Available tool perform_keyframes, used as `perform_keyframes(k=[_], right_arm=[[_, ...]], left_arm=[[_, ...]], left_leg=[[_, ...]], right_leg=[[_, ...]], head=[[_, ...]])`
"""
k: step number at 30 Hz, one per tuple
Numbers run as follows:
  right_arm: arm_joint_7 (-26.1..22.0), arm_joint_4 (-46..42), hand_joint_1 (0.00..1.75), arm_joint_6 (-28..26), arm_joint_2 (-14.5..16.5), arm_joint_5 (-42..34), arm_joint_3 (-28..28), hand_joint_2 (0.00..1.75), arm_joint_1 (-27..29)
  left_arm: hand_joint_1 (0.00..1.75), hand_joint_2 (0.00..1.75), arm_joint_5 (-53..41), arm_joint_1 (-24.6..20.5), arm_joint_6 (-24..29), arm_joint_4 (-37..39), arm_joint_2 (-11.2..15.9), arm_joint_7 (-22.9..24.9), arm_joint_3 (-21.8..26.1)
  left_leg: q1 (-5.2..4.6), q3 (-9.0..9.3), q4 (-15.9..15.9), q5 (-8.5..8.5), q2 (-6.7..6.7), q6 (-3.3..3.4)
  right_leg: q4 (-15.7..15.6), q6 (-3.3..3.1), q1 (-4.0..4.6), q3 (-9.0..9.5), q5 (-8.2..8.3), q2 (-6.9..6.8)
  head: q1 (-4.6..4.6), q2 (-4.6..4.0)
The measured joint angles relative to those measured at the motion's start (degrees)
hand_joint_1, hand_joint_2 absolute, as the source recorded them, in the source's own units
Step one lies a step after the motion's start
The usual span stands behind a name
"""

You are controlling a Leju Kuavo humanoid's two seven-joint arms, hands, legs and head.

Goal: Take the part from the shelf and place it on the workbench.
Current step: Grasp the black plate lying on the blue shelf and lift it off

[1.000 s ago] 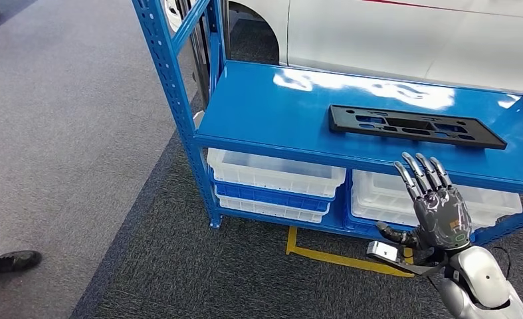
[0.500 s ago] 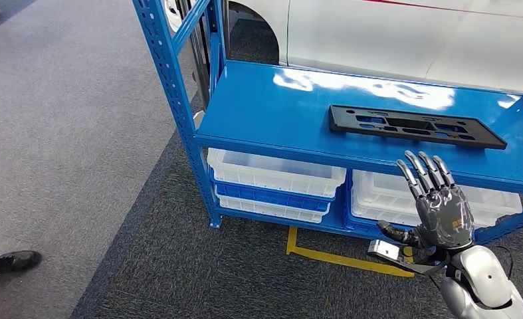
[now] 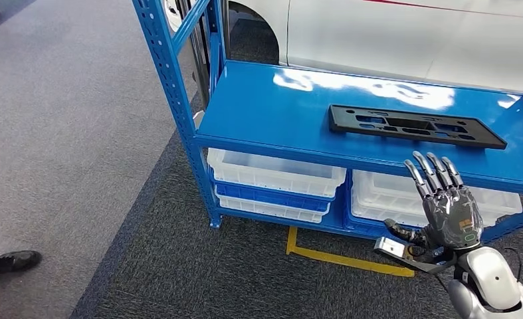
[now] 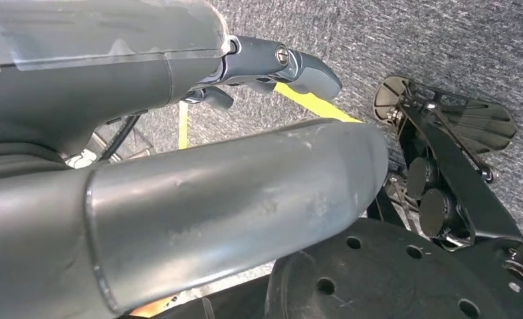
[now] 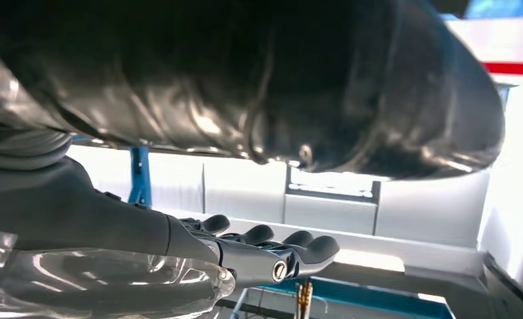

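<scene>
Part: a long flat black plastic plate with cut-out slots [image 3: 416, 126] lies flat on the top board of the blue metal shelf rack [image 3: 278, 106], toward the right end and near the front edge, with nothing touching it.
Right robot hand: the dark grey right robot hand [image 3: 448, 206] is raised in front of the rack's front edge, just below and in front of the plate's right half, apart from it. Its fingers [image 3: 430, 174] are straight and slightly spread, pointing up toward the shelf, the thumb out to the side; it holds nothing. In the right wrist view the same robot hand [image 5: 258, 249] shows flat with its fingers stretched out toward the shelf.
Left robot hand: a grey thumb tip [image 4: 308, 70] shows over grey carpet in the left wrist view; whether the left robot hand is spread or closed cannot be told.
Lower shelf: white plastic bins [image 3: 275, 174] sit stacked under the top board.
Floor: grey carpet [image 3: 66, 133] with a yellow tape line [image 3: 341, 258] below the rack; a black shoe [image 3: 6, 262] of a person at the left edge.
Background: a white car body [image 3: 391, 33] behind the rack.
</scene>
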Motion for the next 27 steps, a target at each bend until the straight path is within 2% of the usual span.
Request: perform_keyframes(k=[14, 21, 24, 27], right_arm=[[1.85, 2.65, 0.0, 1.28, -1.16, 1.05, -2.07, 0.0, -0.12], [2.15, 2.72, 0.0, 1.29, -1.16, 1.04, -2.08, 0.0, 0.0], [2.18, 2.72, 0.0, 1.28, -1.16, 0.99, -2.08, 0.0, 0.04], [2.24, 2.65, 0.0, 1.31, -1.23, 0.89, -2.28, 0.0, 0.1]], left_arm=[[0.0, 0.0, -0.02, 0.06, 0.39, 0.0, -0.16, 0.01, 0.0], [0.0, 0.0, -0.02, 0.08, 0.43, 0.0, -0.17, -0.02, 0.0], [0.0, 0.0, -0.05, 0.11, 0.44, 0.0, -0.17, -0.02, 0.0], [0.0, 0.0, -0.1, 0.11, 0.43, 0.0, -0.26, -0.05, -0.01]], left_leg=[[0.0, 0.0, 0.0, 0.0, -0.02, 0.0], [-0.34, -0.1, 0.29, -0.14, 0.0, 0.22], [-0.52, -0.27, 0.37, -0.24, -0.04, 0.55], [-0.16, 0.36, -1.02, 0.36, -0.21, 1.53]], right_leg=[[0.0, 0.0, 0.01, 0.0, 0.0, -0.01], [-0.05, 0.17, -0.36, 0.01, 0.05, -0.05], [-0.16, 0.53, -0.55, 0.04, 0.12, -0.17], [0.35, 1.1, -0.55, 0.08, -0.45, 0.27]], head=[[0.0, 0.0], [0.0, 0.0], [0.0, 0.0], [0.03, 0.0]])
